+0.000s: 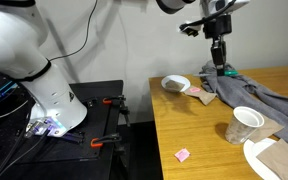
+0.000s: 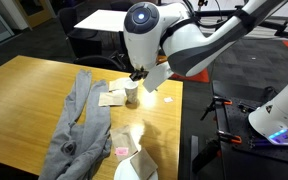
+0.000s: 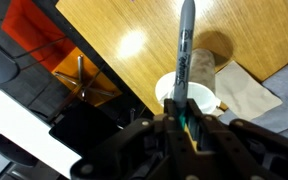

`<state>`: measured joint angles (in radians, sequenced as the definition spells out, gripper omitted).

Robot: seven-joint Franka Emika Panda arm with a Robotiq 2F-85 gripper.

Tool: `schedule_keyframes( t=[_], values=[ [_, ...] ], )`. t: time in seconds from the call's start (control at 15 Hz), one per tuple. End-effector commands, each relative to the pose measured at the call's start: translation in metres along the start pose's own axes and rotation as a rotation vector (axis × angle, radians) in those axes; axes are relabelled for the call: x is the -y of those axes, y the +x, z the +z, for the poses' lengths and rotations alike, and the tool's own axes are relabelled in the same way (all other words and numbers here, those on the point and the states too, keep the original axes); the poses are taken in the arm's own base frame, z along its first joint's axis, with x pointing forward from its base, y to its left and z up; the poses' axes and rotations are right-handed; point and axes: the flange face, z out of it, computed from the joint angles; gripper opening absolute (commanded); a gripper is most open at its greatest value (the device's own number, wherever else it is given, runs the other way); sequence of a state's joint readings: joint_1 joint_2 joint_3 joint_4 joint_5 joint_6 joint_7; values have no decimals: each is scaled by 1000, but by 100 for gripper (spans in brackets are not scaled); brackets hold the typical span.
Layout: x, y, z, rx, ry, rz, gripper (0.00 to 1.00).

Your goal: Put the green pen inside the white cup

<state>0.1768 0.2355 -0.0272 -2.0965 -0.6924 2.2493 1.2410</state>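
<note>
My gripper is shut on the green pen, which sticks out straight from the jaws. The translucent white cup stands upright just beyond the jaws in the wrist view, and the pen's shaft crosses over its rim. In both exterior views the gripper hangs above the table. The cup stands on the wooden table, right under the gripper in one exterior view. The pen points sideways from the fingers, clear of the cup.
A grey cloth lies across the table. A white bowl stands near the table's far edge. A white plate with a brown napkin lies near the cup. A pink paper scrap lies by the table edge.
</note>
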Motion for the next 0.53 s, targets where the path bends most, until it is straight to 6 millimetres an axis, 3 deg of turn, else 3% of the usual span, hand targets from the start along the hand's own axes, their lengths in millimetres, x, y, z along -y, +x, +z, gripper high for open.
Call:
schedule_keyframes(
  t=[0.0,0.47],
  values=[
    [3,7,-5,-73,-90,133,4],
    [6,17,-7,-158,-215,359,4]
  ],
)
